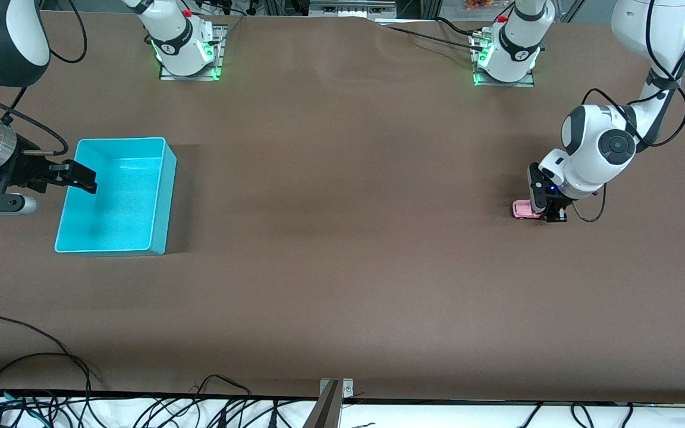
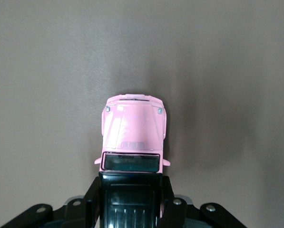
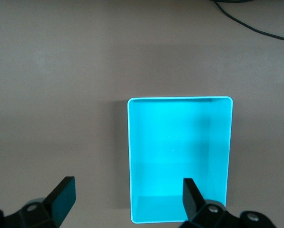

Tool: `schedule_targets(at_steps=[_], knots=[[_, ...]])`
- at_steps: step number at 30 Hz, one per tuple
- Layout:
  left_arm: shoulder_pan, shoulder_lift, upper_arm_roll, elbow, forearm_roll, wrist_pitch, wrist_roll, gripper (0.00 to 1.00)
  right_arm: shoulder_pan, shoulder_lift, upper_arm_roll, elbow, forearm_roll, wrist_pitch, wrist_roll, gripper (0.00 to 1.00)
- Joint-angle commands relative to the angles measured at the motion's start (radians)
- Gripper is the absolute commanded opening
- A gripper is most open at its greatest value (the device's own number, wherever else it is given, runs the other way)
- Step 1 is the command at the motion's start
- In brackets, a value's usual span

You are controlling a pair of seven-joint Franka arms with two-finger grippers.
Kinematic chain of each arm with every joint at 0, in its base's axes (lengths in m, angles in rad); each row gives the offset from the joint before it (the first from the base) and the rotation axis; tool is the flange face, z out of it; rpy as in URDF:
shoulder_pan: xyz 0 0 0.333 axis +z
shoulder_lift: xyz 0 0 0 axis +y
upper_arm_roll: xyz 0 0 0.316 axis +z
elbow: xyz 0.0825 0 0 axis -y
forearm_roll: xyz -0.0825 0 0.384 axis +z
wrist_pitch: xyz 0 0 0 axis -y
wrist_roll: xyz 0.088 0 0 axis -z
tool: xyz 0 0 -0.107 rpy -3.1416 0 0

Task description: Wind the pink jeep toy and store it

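Note:
The pink jeep toy (image 1: pixel 524 209) stands on the brown table toward the left arm's end. My left gripper (image 1: pixel 547 214) is down at the table and shut on the jeep's rear. In the left wrist view the black fingers (image 2: pixel 91 199) press both sides of the jeep (image 2: pixel 133 135) by its black roof panel, and its pink hood points away from the gripper (image 2: pixel 131 190). The cyan bin (image 1: pixel 164 178) stands empty toward the right arm's end. My right gripper (image 1: pixel 81 178) hangs open and empty over the bin's rim (image 3: pixel 180 99), which shows below the gripper (image 3: pixel 127 197) in the right wrist view.
Both arm bases (image 1: pixel 185 47) stand along the table edge farthest from the front camera. Loose cables (image 1: pixel 33 380) lie along the table edge nearest to that camera. A wide stretch of bare brown table separates the bin and the jeep.

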Motion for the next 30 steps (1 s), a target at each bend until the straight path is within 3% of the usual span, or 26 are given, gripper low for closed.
schedule_targets(at_steps=[1,9,30], knots=[[0.018,0.062,0.004,0.05,-0.012,-0.002,0.014,0.0,-0.005,0.004,0.003,0.016,-0.002,-0.01,0.002,1.0],[0.05,0.085,0.007,0.051,-0.016,-0.002,0.015,0.0,-0.005,0.003,-0.011,0.016,-0.002,-0.02,-0.011,1.0],[0.057,0.116,0.15,0.065,0.007,0.004,0.087,0.0,-0.019,0.008,-0.013,0.015,-0.002,-0.017,-0.011,1.0]])
